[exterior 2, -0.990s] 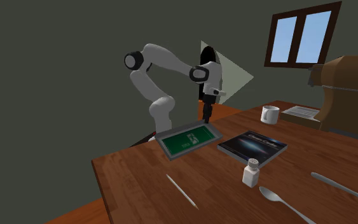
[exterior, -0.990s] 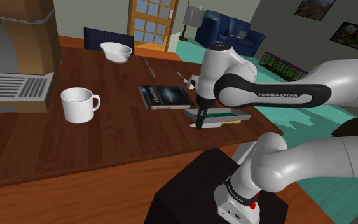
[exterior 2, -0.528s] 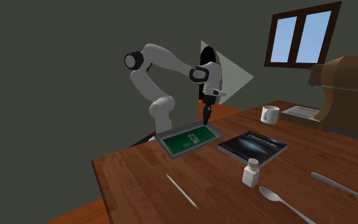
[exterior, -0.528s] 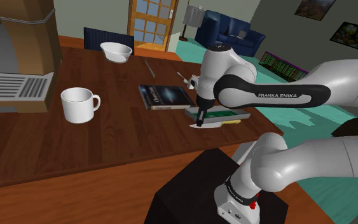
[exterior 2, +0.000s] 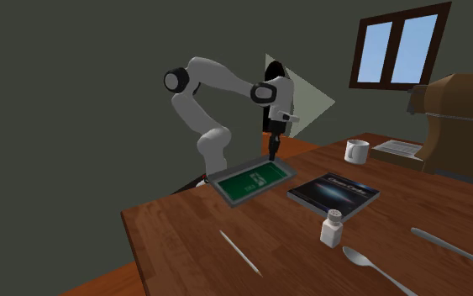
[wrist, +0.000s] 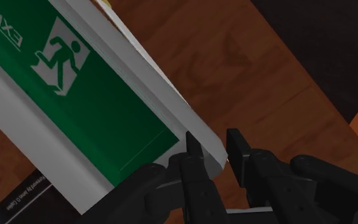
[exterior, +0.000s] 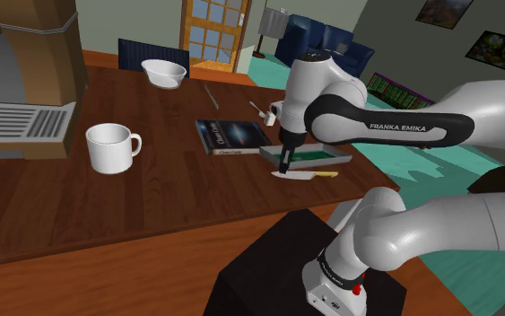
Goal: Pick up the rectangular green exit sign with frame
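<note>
Setting: wooden table in a furnished room; a door and a blue sofa are seen behind it in the shoulder view.
Sign: a green face with a white running figure and the word EXIT, set in a grey frame. It is found at the table's edge nearest the stand, just beside the book.
Gripper: clenched on the sign; a corner of the grey frame is clasped between the two fingers.
Tilt: in the second exterior view the sign is seen slightly raised at the end under the gripper; whether its far end touches the table cannot be told.
Knife: a white blade with a yellow handle, seen just below the sign and beside the gripper in the shoulder view.
Mug: white, upright, well apart from the sign.
Bowl: white, at the table's far side.
Shaker: white, upright, just beside the book.
Spoon: laid flat near the shaker.
</note>
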Robot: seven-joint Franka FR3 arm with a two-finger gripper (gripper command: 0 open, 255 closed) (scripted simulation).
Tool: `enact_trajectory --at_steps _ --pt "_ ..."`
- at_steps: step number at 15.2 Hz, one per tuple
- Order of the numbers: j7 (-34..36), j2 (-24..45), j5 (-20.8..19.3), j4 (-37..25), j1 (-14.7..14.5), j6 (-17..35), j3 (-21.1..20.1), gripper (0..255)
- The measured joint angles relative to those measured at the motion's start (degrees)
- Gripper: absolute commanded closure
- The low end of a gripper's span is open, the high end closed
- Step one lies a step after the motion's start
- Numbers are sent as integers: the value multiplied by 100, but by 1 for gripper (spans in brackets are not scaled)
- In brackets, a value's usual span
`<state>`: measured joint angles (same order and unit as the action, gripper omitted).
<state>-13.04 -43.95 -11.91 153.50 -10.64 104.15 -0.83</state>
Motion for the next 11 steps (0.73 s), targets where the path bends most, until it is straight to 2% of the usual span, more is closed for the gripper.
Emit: enact_trajectory --at_steps 11 --pt "-161 -73 49 -764 1 -823 -23 255"
